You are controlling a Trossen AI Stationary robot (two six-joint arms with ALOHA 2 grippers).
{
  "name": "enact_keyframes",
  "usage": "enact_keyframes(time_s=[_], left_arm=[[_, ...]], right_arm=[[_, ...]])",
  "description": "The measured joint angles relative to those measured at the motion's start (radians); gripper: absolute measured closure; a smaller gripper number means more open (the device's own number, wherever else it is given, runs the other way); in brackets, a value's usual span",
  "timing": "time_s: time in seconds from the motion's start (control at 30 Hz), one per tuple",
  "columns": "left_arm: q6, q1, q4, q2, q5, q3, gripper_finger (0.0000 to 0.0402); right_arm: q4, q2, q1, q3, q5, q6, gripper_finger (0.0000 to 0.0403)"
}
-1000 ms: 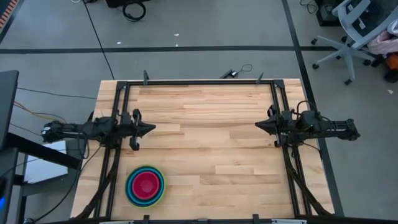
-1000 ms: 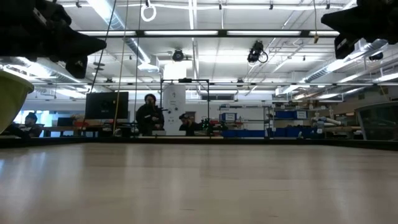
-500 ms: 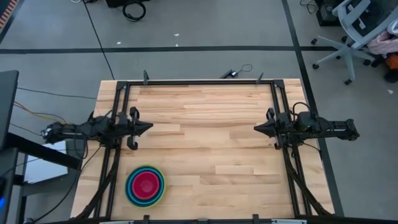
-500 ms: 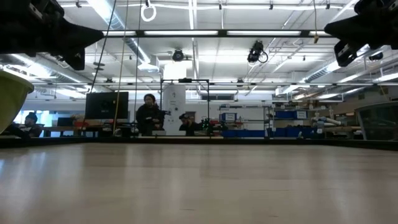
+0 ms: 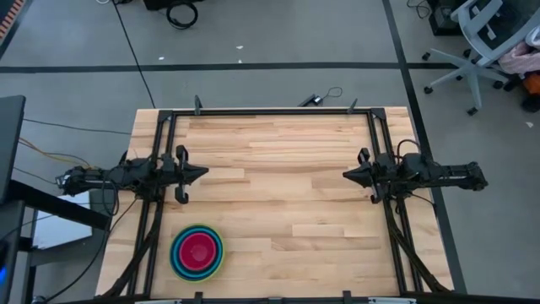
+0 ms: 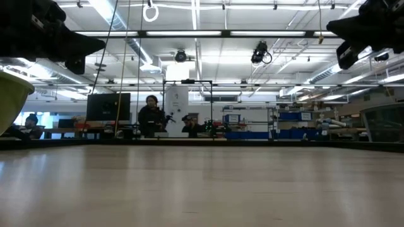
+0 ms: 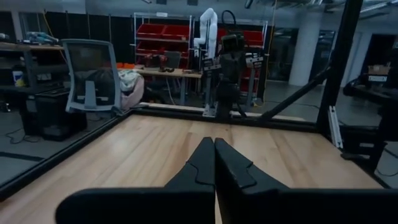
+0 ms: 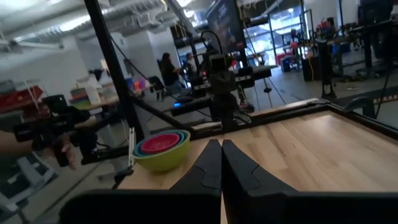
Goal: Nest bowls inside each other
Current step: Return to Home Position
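Note:
The bowls (image 5: 197, 252) sit nested in one stack near the table's near left corner, the magenta-red one innermost, blue rings around it and lime green outermost. The right wrist view shows the stack (image 8: 160, 149) resting on its green base; the low view catches only a lime-green rim (image 6: 14, 94) at the left edge. My left gripper (image 5: 206, 173) hovers shut at the table's left side, pointing level toward the right, clear of the stack. My right gripper (image 5: 346, 175) hovers shut at the right side, pointing level toward the left. Both hold nothing (image 7: 214, 144) (image 8: 221, 144).
A black frame (image 5: 270, 111) runs along the table's far edge and down both sides under the arms. The wooden table top (image 5: 287, 194) lies bare between the grippers. People stand in the room beyond the far edge (image 6: 151, 116).

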Motion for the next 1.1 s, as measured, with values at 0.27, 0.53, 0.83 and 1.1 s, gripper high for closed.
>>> enact_keyframes(time_s=[0.27, 0.53, 0.83, 1.1], left_arm=[[0.04, 0.001, 0.019, 0.0, -0.009, -0.012, 0.0401], [0.025, 0.002, 0.095, 0.014, -0.022, -0.062, 0.0401], [0.018, 0.002, 0.09, 0.015, -0.023, -0.062, 0.0401], [0.017, 0.002, 0.09, 0.015, -0.023, -0.063, 0.0401]], right_arm=[[0.198, 0.0, 0.0, -0.134, -0.01, 0.022, 0.04], [0.166, 0.001, 0.0, -0.136, -0.024, 0.008, 0.0389], [0.147, 0.001, -0.001, -0.136, -0.004, -0.001, 0.0369], [0.149, 0.001, -0.001, -0.136, -0.003, -0.001, 0.0369]])
